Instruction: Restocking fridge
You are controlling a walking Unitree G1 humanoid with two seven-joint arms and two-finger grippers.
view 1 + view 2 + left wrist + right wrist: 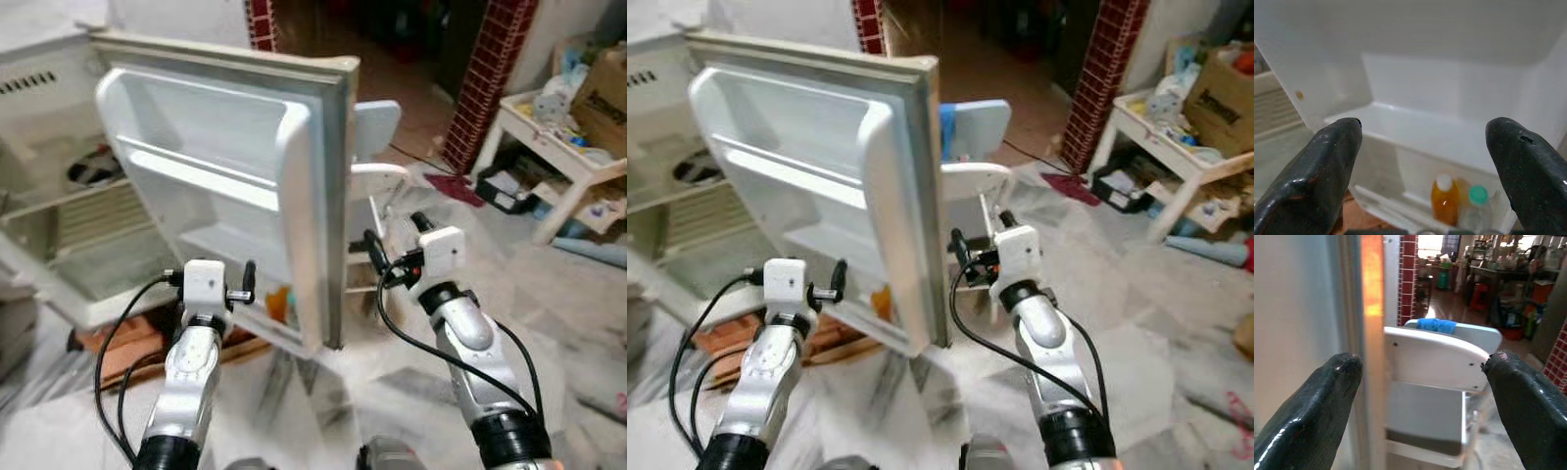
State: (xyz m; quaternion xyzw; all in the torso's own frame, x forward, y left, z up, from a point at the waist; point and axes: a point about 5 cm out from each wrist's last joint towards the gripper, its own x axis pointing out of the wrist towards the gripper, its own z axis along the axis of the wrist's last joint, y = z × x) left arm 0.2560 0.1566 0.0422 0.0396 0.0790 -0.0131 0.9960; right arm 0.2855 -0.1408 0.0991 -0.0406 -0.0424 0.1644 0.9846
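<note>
I have the fridge door (245, 176) swung open ahead, my left gripper (245, 284) released in front of its shelves and my right gripper (377, 257) released at its outer edge, holding nothing. An orange bottle (1445, 199) and a clear bottle (1475, 208) stand low in the door. The door looks stiff and light-swinging, so I'd hold it by its edge; the bottles look slick, best taken round the body.

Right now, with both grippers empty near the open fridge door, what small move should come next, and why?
Probably draw both arms back a little from the fridge door. The left gripper, jaws open, faces the lowest door shelf, where an orange bottle and a green-capped bottle already stand. The right gripper, jaws open, sits at the door's edge, holding nothing to stock.
</note>
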